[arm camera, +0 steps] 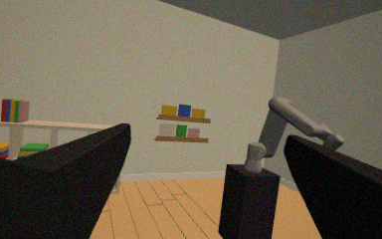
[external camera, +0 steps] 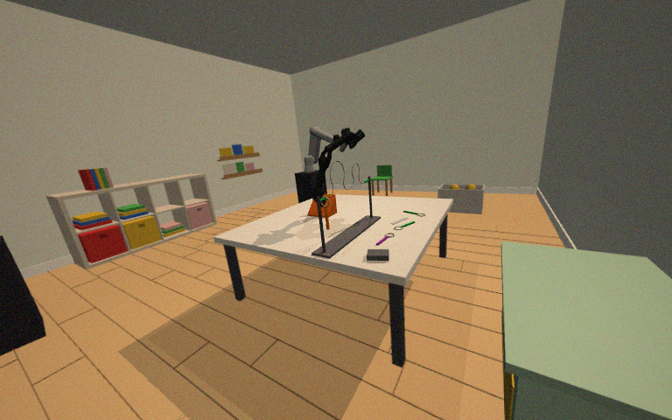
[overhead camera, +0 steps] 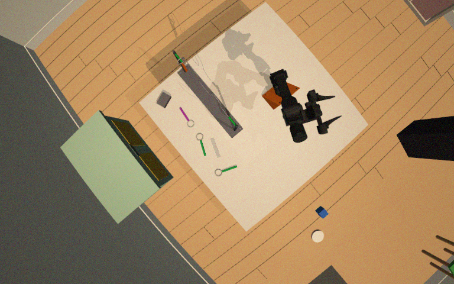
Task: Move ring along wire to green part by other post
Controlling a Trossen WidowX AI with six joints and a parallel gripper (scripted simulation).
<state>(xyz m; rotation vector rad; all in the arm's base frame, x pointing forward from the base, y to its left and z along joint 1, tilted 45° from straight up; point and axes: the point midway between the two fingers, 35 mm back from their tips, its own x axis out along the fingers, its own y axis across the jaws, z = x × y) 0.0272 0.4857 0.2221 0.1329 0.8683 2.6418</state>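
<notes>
The ring point(overhead camera: 182, 64) point(external camera: 324, 201) hangs around the green wire part point(overhead camera: 177, 55) at the near post point(external camera: 321, 231) in the exterior view. Its orange handle point(overhead camera: 185, 67) point(external camera: 327, 221) hangs down. The other green part point(overhead camera: 232, 121) point(external camera: 367, 180) is beside the far post point(external camera: 370, 199). The thin grey wire point(external camera: 337, 161) loops high between them above the dark base bar point(overhead camera: 204, 93) point(external camera: 350, 234). My gripper point(overhead camera: 337, 106) point(arm camera: 208, 137) is open and empty, fingers pointing away from the wire, far from ring and handle. Its fingers are not discernible in the exterior view.
On the white table point(overhead camera: 275, 190) point(external camera: 277, 228) lie a magenta-handled ring point(overhead camera: 184, 114) point(external camera: 382, 240), two green-handled rings, a pale strip point(overhead camera: 215, 147) and a grey block point(overhead camera: 164, 99) point(external camera: 377, 255). An orange wedge point(overhead camera: 271, 100) point(external camera: 329, 204) is under the arm. A black pedestal point(arm camera: 249, 199) stands beyond the table.
</notes>
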